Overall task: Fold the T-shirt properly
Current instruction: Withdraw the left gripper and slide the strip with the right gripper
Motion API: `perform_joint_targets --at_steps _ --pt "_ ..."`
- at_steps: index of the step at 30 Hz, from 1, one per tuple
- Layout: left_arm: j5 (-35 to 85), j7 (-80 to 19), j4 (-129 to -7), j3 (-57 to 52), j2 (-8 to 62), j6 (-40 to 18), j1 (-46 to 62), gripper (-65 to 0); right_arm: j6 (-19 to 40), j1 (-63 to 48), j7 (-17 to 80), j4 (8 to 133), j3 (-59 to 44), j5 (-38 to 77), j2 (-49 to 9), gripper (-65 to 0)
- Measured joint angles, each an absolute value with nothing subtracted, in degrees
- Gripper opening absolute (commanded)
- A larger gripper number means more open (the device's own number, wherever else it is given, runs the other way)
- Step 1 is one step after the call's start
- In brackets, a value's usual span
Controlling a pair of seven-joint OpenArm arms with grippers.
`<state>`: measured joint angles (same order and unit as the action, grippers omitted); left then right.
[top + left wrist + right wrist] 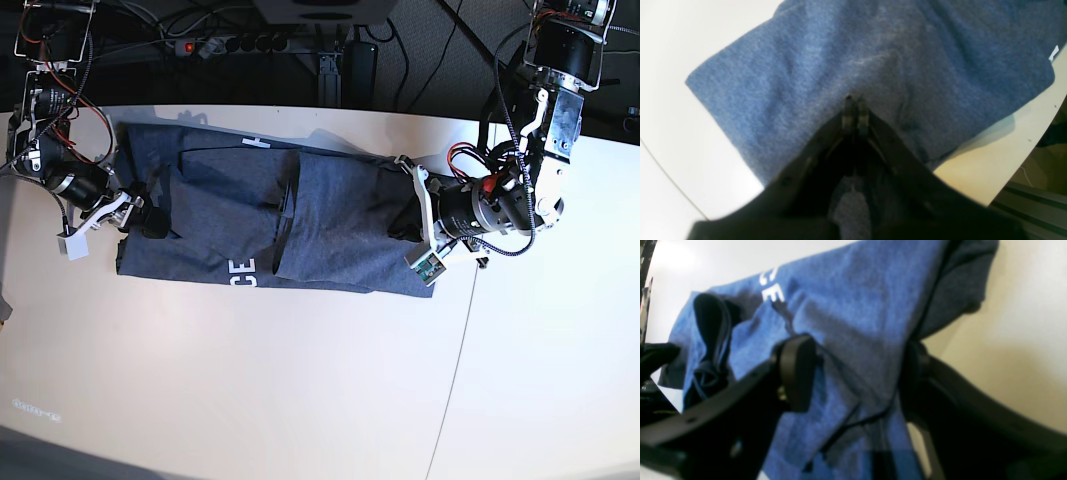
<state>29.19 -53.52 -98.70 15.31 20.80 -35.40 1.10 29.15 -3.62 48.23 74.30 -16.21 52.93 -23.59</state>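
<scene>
The T-shirt (270, 225) lies lengthwise near the bench's (300, 400) far edge; the near half is bare. Left gripper (853, 100) is closed above the cloth, right gripper (853, 373) wide apart, holding nothing. Only the right wrist view shows the white letters (770, 286) close.

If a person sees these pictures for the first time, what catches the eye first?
The blue-grey T-shirt lies partly folded across the far half of the white table, white letters showing at its near edge. The left gripper is shut at one end; the right gripper is open at the other.
</scene>
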Motion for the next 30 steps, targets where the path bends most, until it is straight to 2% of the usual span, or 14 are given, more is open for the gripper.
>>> perform_joint_targets --at_steps 2,8,19,23,30 --pt "29.19 -53.52 -98.7 15.31 20.8 -35.4 1.1 -65.0 29.15 -3.6 47.94 74.3 -16.16 51.59 -23.59 -36.7" --pt "29.3 -53.52 -98.7 14.57 20.78 -35.4 1.06 -65.0 29.17 -3.66 46.94 74.24 -15.97 49.67 -23.29 -65.0" --pt "34.89 -53.95 -98.7 4.49 20.78 -35.4 1.06 -65.0 29.15 -3.46 41.98 74.3 -15.73 42.83 -23.42 -65.0" --pt "35.79 -55.24 -98.7 1.41 20.78 -35.4 1.08 -65.0 29.17 -3.49 41.41 74.28 -16.73 41.78 -25.12 -65.0" --pt "36.71 -56.18 -98.7 1.1 20.64 -35.42 1.1 -65.0 29.19 -4.12 43.57 73.73 -24.34 38.85 -29.3 -65.0"
